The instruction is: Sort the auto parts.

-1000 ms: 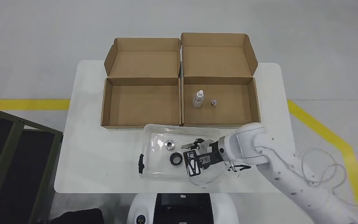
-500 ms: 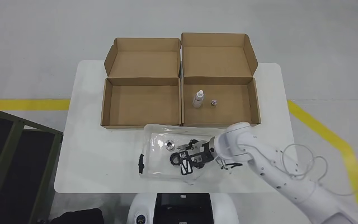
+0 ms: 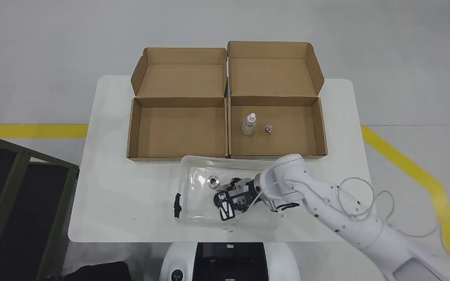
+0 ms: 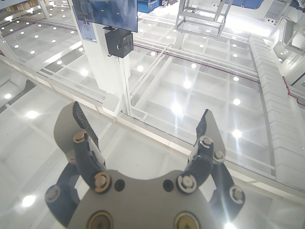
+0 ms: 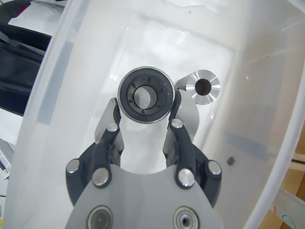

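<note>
A black bearing ring (image 5: pixel 145 97) lies on the floor of the clear plastic bin (image 5: pixel 262 72). My right gripper (image 5: pixel 145 109) is down in the bin, its fingertips on both sides of the ring. From the top view the right gripper (image 3: pixel 226 203) covers most of the ring at the bin's front middle. A silver flanged bushing (image 5: pixel 203 86) stands right beside the ring, also seen as the silver bushing (image 3: pixel 211 183). My left gripper (image 4: pixel 141 125) is open with nothing in it and points up at a ceiling.
Two open cardboard boxes stand behind the bin (image 3: pixel 184 168): the left box (image 3: pixel 179 133) holds nothing, while the right box (image 3: pixel 295 133) holds a white bottle (image 3: pixel 249 124) and a small metal part (image 3: pixel 268 128). A tiny black piece (image 5: pixel 230 160) lies in the bin.
My right arm has slid leftward inside the bin, bringing its gripper from beside the black ring to around it.
</note>
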`<state>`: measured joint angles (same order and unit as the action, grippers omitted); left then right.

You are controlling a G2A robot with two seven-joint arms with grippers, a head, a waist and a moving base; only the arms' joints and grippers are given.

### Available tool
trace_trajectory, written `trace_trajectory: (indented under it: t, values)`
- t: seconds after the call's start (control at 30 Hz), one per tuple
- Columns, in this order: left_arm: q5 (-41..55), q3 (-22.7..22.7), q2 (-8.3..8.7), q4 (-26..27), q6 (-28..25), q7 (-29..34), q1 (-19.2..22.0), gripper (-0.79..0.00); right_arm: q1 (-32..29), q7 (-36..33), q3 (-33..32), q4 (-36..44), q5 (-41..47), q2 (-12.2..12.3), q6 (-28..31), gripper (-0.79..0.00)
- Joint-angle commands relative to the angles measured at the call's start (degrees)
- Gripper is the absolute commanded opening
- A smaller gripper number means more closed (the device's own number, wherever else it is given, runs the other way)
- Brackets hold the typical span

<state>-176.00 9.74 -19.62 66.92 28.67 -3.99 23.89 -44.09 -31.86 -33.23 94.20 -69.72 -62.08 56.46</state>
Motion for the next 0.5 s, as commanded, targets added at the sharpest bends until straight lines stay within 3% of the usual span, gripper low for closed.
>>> trace_trajectory:
  t: [0.0, 0.47]
  values:
    - [0.0, 0.0, 0.0, 0.0, 0.0, 0.0, 0.0, 0.0, 0.22, 0.41, 0.32, -0.31, -0.25, -0.24, 0.05, -0.345]
    - [0.0, 0.0, 0.0, 0.0, 0.0, 0.0, 0.0, 0.0, 1.52, 2.3, 2.24, -2.91, -0.89, -1.89, 0.44, -0.332]
